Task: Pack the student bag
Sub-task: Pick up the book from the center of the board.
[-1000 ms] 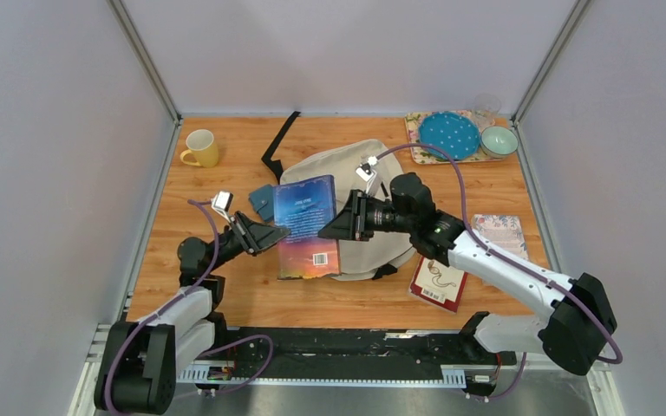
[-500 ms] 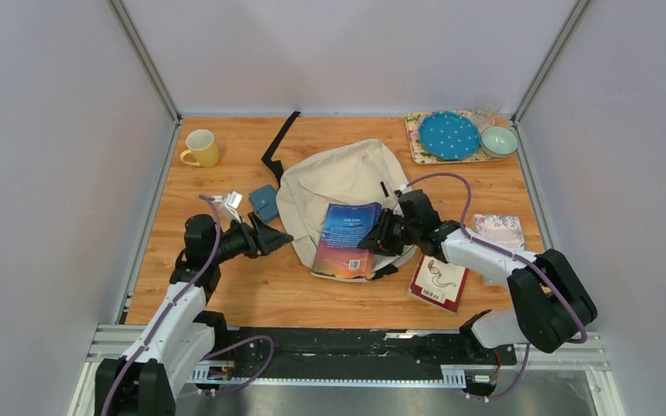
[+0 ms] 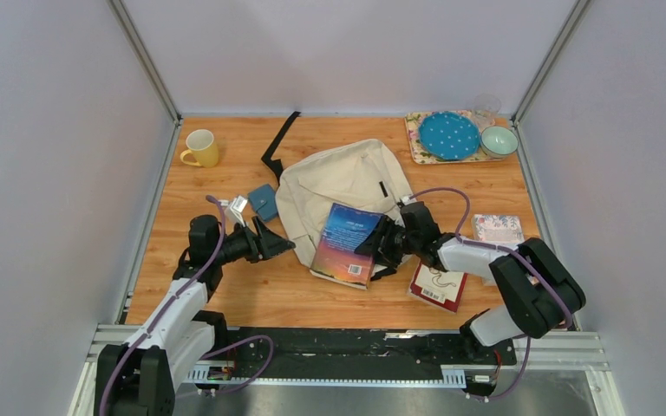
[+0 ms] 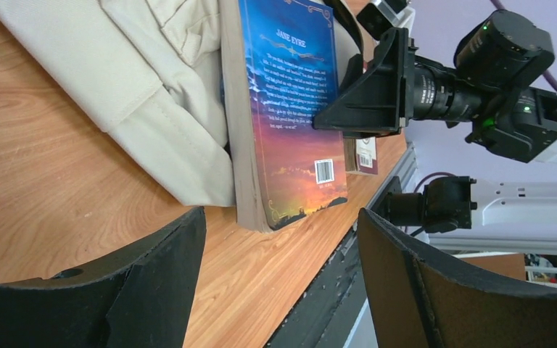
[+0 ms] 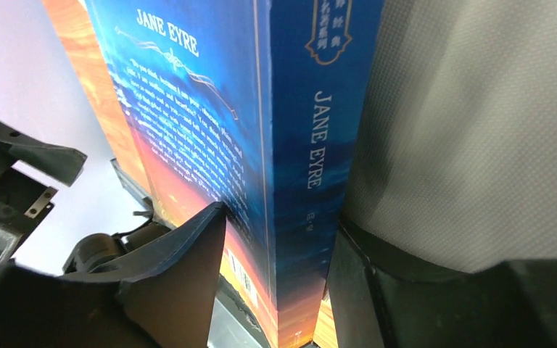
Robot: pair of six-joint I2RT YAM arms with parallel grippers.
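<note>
Cream fabric of the student bag (image 3: 336,180) spreads flat at the middle of the wooden table (image 3: 251,299), a black strap trailing toward the far edge. A blue Jane Eyre paperback (image 3: 344,245) lies tilted over the bag's near edge, back cover up, its lower end reaching the wood. The right gripper (image 3: 379,246) is closing on the book at its spine side. The left gripper (image 3: 270,242) sits low just left of the bag, fingers spread wide with nothing between them. A red book (image 3: 438,282) lies beside the right arm.
</note>
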